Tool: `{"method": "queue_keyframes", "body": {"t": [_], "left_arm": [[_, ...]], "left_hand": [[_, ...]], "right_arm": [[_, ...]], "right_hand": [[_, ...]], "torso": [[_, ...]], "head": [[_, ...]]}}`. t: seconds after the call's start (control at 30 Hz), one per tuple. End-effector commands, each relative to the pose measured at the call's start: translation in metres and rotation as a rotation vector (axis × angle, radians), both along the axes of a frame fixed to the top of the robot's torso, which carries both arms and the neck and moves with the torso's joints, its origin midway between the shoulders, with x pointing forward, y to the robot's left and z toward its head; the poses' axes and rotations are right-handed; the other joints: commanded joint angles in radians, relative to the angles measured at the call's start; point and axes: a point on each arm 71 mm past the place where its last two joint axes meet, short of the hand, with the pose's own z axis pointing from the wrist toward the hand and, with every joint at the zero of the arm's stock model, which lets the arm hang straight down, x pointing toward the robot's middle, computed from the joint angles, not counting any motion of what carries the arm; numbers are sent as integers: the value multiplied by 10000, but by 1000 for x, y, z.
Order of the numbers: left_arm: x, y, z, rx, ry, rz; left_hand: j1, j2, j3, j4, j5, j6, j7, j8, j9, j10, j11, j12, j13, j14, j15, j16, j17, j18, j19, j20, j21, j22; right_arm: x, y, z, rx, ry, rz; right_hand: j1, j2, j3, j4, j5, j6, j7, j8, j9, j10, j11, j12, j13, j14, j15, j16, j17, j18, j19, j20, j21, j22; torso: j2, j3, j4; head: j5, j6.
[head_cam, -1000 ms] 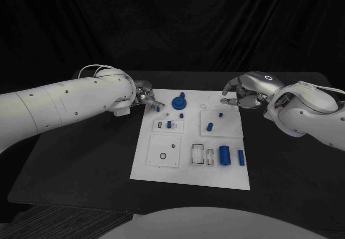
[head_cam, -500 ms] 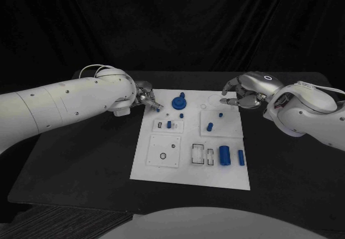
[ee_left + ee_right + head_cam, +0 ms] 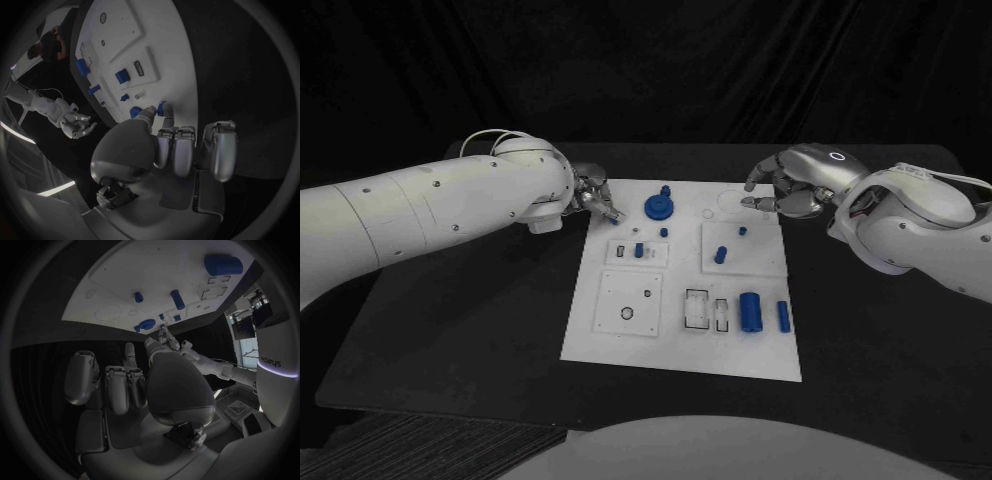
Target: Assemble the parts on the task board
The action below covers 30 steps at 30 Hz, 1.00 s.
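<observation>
Where the white rectangular task board point(image 3: 687, 300) lies mid-table, you have two blue cylinders point(image 3: 751, 309) nearest you, four small blue pegs farther up, and one round blue knobbed part point(image 3: 659, 207) at the far end. Your left hand point(image 3: 593, 198) pinches a small blue piece point(image 3: 164, 108), as the left wrist view shows; your right hand point(image 3: 788, 190) hovers, fingers curled, holding nothing.

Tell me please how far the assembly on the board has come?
Early stage. Some small blue parts already stand in the task board. The left hand pinches a small blue piece at the board's edge. Two blue cylinders still lie loose; the right hand holds nothing.
</observation>
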Motion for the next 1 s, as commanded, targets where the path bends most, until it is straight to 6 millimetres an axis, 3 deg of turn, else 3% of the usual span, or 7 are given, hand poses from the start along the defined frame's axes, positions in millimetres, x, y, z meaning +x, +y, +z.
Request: {"method": "queue_keyframes", "body": {"t": [0.03,0.33,0.5,0.8,1.0], "left_arm": [[-1,-2,-1,-45,93,-193],[-1,0,-2,-62,114,-215],[-1,1,-1,-107,92,-233],[-1,3,-1,-253,-1,-291],[-2,3,1,-497,-246,-332]], "left_hand": [[153,-10,275,-47,-61,-24,-91,-86,-31,1030,-71,-5,2617,1056,-58,27,2634,89,278,-42,-86,2223],[165,-260,1062,-139,416,34,-93,-168,-76,1030,-72,-5,2617,1056,-62,27,2634,98,249,-46,-126,2211],[41,-617,2066,-245,920,60,-87,-211,-55,1030,-71,-5,2617,1056,-66,27,2634,100,239,-48,-139,2208],[-105,-1277,4069,-961,1052,166,-38,-330,-151,1030,-48,-5,2617,1056,-53,27,2634,104,227,-47,-152,2203],[-309,-1471,4746,-1289,1163,257,-11,-314,-146,1030,-37,-5,2617,1056,-39,27,2634,105,222,-31,-157,2201]], "right_arm": [[0,-1,-1,-19,29,-111],[1,0,-1,-28,39,-111],[1,-1,-2,-39,67,-118],[0,-1,-4,-67,133,-161],[0,-2,-4,-74,152,-176]], "right_hand": [[59,22,18,-13,58,52,15,46,1,1048,-22,36,2635,953,-28,-41,2288,148,-44,-21,-43,1711],[106,84,54,-21,202,60,10,43,-2,1048,-27,36,2635,951,-32,-51,2279,151,-47,-24,-65,1707],[143,109,75,-33,343,66,6,41,-5,1048,-31,36,2635,950,-35,-54,2277,153,-49,-28,-83,1704],[218,140,117,-64,590,107,-10,51,-5,1048,-42,36,2635,944,-43,-76,2257,159,-58,-35,-124,1697],[243,145,132,-77,668,113,-11,50,-7,1048,-45,36,2635,944,-46,-77,2256,160,-59,-37,-134,1696]], "torso": [[2,2,1],[-3,-4,-4],[-2,-8,-2],[2,-11,2],[-3,-13,-2]], "head": [[6,-2],[26,-2],[22,-2],[30,-2],[41,-2]]}}
